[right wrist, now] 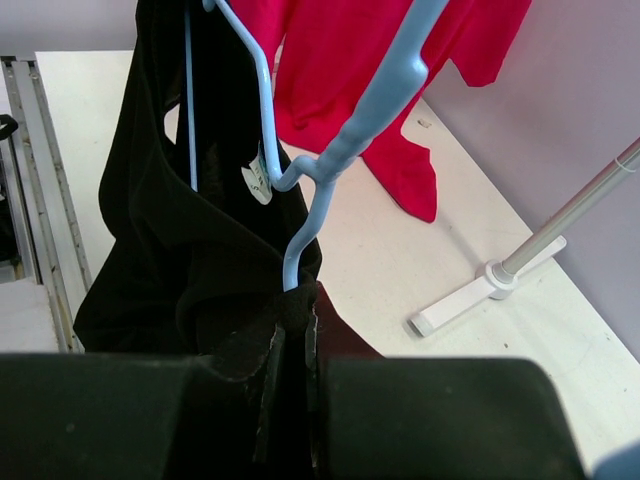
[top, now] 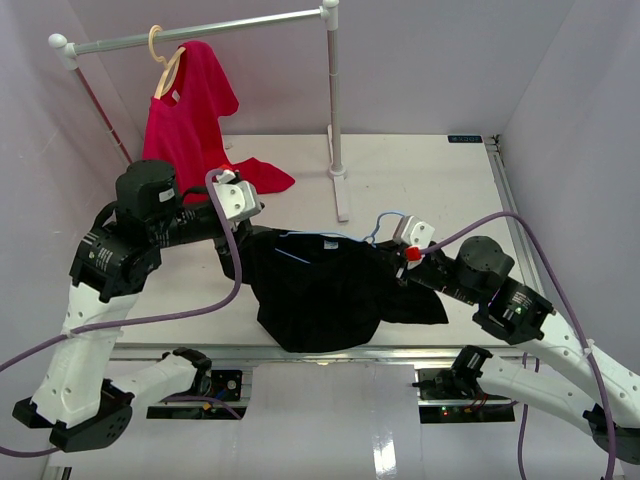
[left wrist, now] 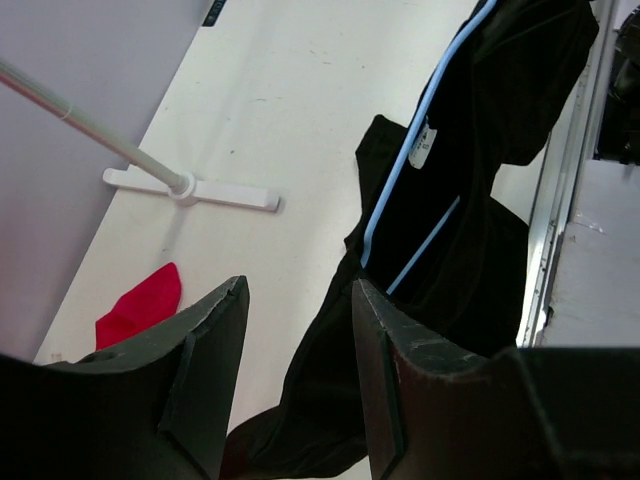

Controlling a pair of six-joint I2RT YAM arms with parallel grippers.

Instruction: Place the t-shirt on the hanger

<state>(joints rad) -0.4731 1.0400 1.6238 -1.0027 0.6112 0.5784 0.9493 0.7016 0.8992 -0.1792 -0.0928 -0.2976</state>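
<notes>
The black t-shirt [top: 320,295] hangs bunched over the table's front middle. The light-blue hanger [top: 330,238] is threaded through its top, and the hook sticks out at the right. My right gripper [right wrist: 295,300] is shut on the hanger's [right wrist: 385,95] shoulder, with a fold of t-shirt [right wrist: 170,230] pinched in too. My left gripper [left wrist: 300,288] stands open at the shirt's left edge [top: 238,260]. In the left wrist view, dangling t-shirt [left wrist: 470,150] fabric shows in the gap between the fingers, not pinched. The hanger's bars [left wrist: 400,170] run inside the shirt.
A red shirt [top: 190,110] hangs on a tan hanger [top: 165,55] from the rack's rail [top: 200,35] at the back left, its hem resting on the table. The rack's post and white foot [top: 338,170] stand behind the black shirt. A metal rail [top: 300,350] edges the table's front.
</notes>
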